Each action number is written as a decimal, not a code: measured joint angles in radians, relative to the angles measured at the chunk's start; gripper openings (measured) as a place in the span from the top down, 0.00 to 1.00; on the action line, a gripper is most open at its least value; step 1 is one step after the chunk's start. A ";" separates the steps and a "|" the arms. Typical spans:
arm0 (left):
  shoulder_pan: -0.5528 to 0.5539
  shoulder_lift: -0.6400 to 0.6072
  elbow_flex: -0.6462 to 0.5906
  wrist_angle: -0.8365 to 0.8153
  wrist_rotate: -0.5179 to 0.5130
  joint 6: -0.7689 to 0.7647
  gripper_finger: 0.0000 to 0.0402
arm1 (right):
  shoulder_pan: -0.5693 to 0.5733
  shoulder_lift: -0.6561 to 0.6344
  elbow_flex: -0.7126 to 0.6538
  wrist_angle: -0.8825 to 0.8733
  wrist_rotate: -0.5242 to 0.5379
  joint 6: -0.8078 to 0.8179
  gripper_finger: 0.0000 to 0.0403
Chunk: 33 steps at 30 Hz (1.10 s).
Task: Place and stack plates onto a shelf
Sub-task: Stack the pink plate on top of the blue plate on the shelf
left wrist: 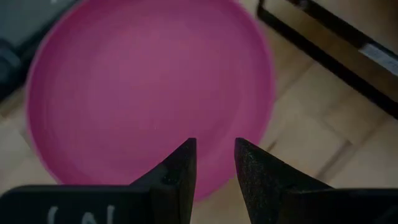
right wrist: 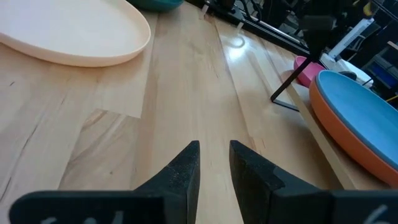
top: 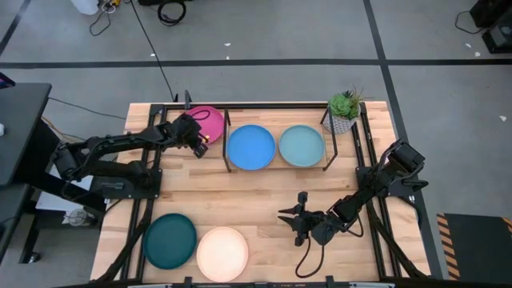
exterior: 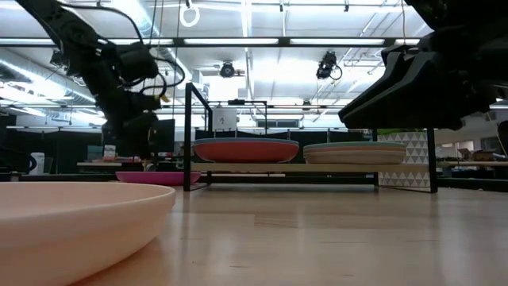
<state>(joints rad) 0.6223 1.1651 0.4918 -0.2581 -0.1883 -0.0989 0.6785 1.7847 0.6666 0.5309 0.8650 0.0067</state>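
Note:
The pink plate (top: 208,122) (left wrist: 149,87) lies flat on the table, left of the shelf (top: 278,160) (exterior: 286,168). My left gripper (top: 197,138) (left wrist: 214,142) hovers over the plate's near rim, pointing down, fingers narrowly open with nothing between them. On the shelf, a blue plate (top: 250,146) (right wrist: 360,112) rests on an orange one (exterior: 246,149), and a light blue plate (top: 302,146) tops a second stack (exterior: 365,151). The dark teal plate (top: 170,240) and cream plate (top: 222,253) (right wrist: 74,31) lie near the table's near-left edge. My right gripper (top: 294,218) (right wrist: 214,144) sits low over the bare table, narrowly open.
A potted plant (top: 344,112) stands at the shelf's far right corner. The shelf's black uprights (top: 226,148) stand between the pink plate and the blue one. Bare wood (top: 264,200) lies between the shelf and the near plates. A cable (top: 308,260) trails from the right arm.

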 joint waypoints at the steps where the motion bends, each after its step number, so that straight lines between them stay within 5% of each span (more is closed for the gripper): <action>1: 0.004 0.008 -0.014 0.021 0.001 -0.015 0.71 | 0.000 0.000 0.000 0.000 0.000 0.000 0.77; 11: 0.012 0.102 -0.060 0.119 -0.099 -0.022 0.71 | 0.000 0.000 0.000 0.015 -0.005 -0.017 0.77; 21: -0.007 0.106 -0.054 -0.086 0.153 -0.128 0.71 | 0.000 0.000 0.000 0.015 -0.005 -0.043 0.77; 28: -0.103 0.049 0.018 -0.329 0.254 -0.212 0.71 | -0.006 0.000 0.000 0.020 -0.005 -0.074 0.77; 33: -0.217 0.042 0.057 -0.343 0.337 -0.310 0.71 | -0.008 0.000 0.000 0.031 -0.005 -0.105 0.77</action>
<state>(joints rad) 0.4054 1.2072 0.5488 -0.6007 0.1485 -0.4086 0.6702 1.7847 0.6669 0.5616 0.8600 -0.0987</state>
